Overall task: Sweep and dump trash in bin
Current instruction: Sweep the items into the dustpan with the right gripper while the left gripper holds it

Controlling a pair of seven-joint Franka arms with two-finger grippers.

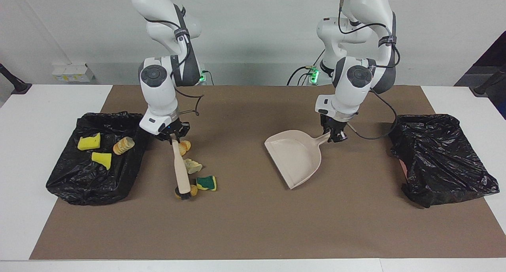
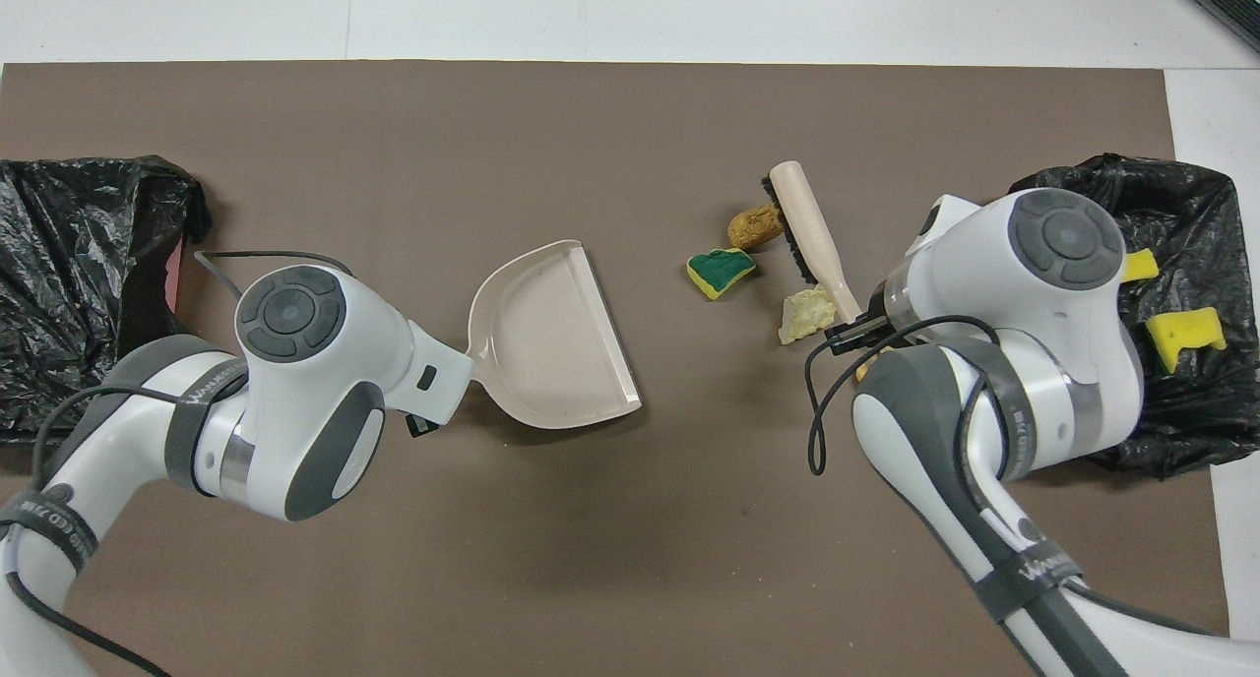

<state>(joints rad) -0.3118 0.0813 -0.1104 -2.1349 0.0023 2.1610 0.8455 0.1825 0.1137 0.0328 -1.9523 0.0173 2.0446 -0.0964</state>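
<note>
Right tool pinches brush handle, left-centre of the facing view, bristles against golden-brown roll | left tool pinches dustpan handle, centre-right, pan empty | on table: four scraps, green-and-yellow sponge and pale chunk unswept | far left: bin holds three | roughly halfway.

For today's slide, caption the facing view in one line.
Right gripper holds brush beside scraps; left gripper holds dustpan.
</note>
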